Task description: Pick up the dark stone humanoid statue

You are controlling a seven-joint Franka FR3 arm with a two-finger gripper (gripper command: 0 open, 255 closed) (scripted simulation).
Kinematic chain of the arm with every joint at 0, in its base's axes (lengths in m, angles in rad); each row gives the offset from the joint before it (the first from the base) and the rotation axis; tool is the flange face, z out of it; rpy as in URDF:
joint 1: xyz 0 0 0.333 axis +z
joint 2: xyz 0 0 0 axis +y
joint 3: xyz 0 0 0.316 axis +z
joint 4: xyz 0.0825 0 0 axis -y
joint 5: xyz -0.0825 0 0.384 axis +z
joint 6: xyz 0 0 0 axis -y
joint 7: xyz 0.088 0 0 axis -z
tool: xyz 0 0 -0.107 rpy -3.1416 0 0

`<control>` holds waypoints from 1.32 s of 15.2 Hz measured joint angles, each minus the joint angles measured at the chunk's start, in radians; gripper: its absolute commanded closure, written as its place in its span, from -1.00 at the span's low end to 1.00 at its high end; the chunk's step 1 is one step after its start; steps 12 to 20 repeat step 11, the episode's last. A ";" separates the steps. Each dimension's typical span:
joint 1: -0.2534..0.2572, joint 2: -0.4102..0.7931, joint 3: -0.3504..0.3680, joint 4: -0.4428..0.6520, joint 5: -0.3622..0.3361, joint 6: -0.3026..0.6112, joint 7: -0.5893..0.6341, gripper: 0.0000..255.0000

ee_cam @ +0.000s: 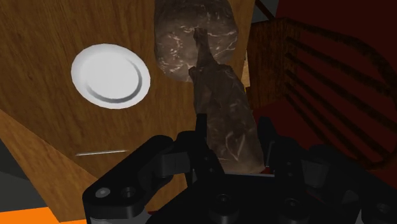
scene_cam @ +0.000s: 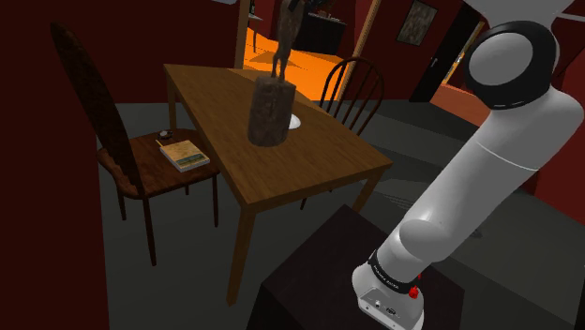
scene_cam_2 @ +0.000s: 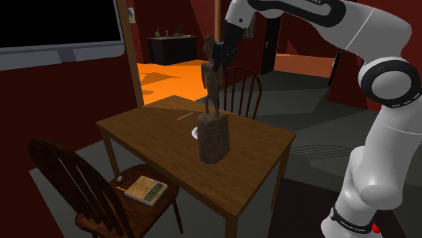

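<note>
Noted: claw [ee_cam: 233,130] clamped narrow on the top end of the dark stone statue [scene_cam_2: 214,135], one finger on either side. The statue runs straight down from the claw, a slim figure on a chunky base. The base is down at the wooden table [scene_cam: 309,173]; contact unclear.

Containers: one white plate [ee_cam: 110,75], below the claw, just beside the base. A thin pale strip [ee_cam: 98,153] lies on the table near it.

Seating: two wooden chairs. Near chair [scene_cam: 94,112], low and well apart from the claw, carries one book [scene_cam: 184,154] on its seat. Far chair [scene_cam: 354,89] stands below the claw at the table's other side.

Room: dark red walls, with orange floor [scene_cam_2: 162,78] beyond them.
</note>
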 measured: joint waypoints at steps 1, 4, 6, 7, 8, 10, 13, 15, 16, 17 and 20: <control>-0.001 0.009 -0.001 0.027 0.001 -0.019 0.002 1.00; -0.004 0.050 -0.004 0.126 0.008 -0.076 0.007 1.00; -0.007 0.083 -0.006 0.202 0.013 -0.118 0.013 1.00; -0.009 0.104 -0.007 0.245 0.017 -0.141 0.014 1.00; -0.010 0.119 -0.008 0.279 0.019 -0.160 0.017 1.00; -0.018 0.167 -0.011 0.379 0.030 -0.213 0.022 1.00; -0.021 0.185 -0.012 0.419 0.034 -0.234 0.024 1.00; -0.021 0.185 -0.012 0.419 0.034 -0.234 0.024 1.00; -0.021 0.185 -0.012 0.419 0.034 -0.234 0.024 1.00; -0.021 0.185 -0.012 0.419 0.034 -0.234 0.024 1.00; -0.021 0.185 -0.012 0.419 0.034 -0.234 0.024 1.00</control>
